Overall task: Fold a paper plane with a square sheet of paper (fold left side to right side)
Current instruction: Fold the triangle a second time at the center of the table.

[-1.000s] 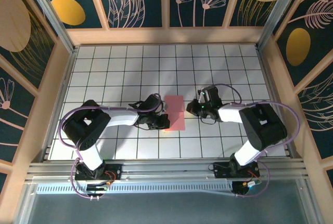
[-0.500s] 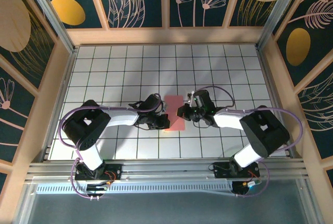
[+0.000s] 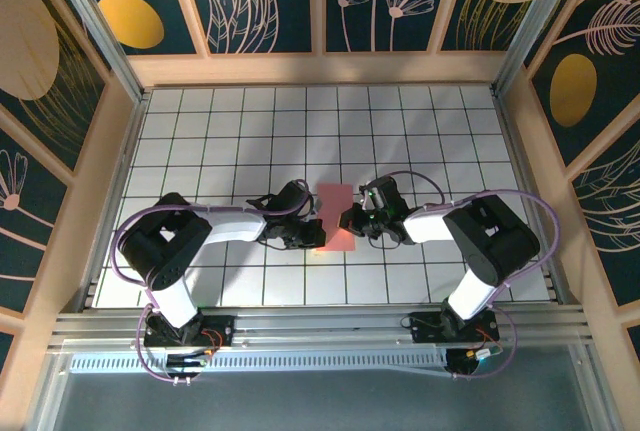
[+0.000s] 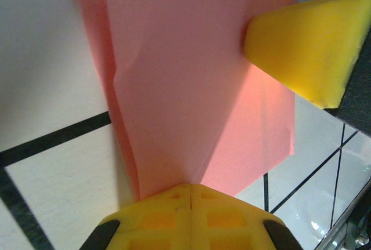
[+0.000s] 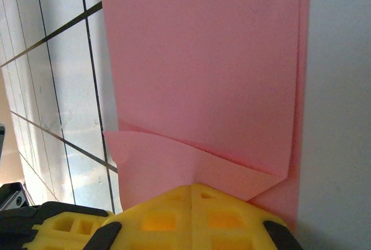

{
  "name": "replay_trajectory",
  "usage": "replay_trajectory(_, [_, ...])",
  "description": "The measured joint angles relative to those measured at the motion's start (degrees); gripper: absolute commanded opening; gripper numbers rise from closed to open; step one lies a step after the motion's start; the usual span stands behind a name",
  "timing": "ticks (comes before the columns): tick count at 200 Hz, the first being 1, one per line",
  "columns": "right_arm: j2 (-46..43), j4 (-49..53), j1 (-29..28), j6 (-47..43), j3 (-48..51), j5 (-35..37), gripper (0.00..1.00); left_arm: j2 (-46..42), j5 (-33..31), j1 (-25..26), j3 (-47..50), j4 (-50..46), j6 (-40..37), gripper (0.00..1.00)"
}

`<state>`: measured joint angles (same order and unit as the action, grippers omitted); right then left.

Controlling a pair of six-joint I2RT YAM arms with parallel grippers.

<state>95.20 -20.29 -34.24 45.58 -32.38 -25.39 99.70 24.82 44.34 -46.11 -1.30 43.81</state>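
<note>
The square sheet of paper (image 3: 336, 213), salmon-pink, lies folded into a narrow upright rectangle on the tiled table between the two arms. In the left wrist view the paper (image 4: 191, 82) bulges slightly, with a crease running to my left gripper (image 4: 191, 189). That gripper is shut, with its tips on the paper's near edge. In the top view the left gripper (image 3: 316, 233) is at the paper's lower left. My right gripper (image 3: 351, 219) is at the paper's right edge. It is also shut (image 5: 192, 187), with its tips on a small folded flap of the paper (image 5: 203, 76). Whether either gripper pinches the paper I cannot tell.
White tiled table (image 3: 230, 131) with dark grid lines, walled by wooden frames (image 3: 320, 69) at the back and sides. The right gripper's yellow finger (image 4: 307, 44) rests at the paper's right edge in the left wrist view. The arm bases stand at the near rail (image 3: 320, 329).
The right gripper has moved left, from beside the paper onto its right edge. The left gripper and the paper have stayed in place.
</note>
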Motion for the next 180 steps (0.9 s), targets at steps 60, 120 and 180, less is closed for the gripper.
replay_trajectory(60, [0.0, 0.3, 0.0, 0.0, -0.1, 0.0, 0.00, 0.4, 1.1, -0.1, -2.5, 0.3, 2.4, 0.00])
replay_trajectory(120, [0.1, 0.3, 0.0, 0.0, -0.1, 0.0, 0.00, 4.8, 1.7, -0.2, -7.5, 1.1, 2.3, 0.00])
replay_trajectory(180, [0.1, 0.3, 0.0, 0.4, -0.1, 0.0, 0.00, 7.0, 1.3, -0.3, -8.1, 0.5, 1.7, 0.00])
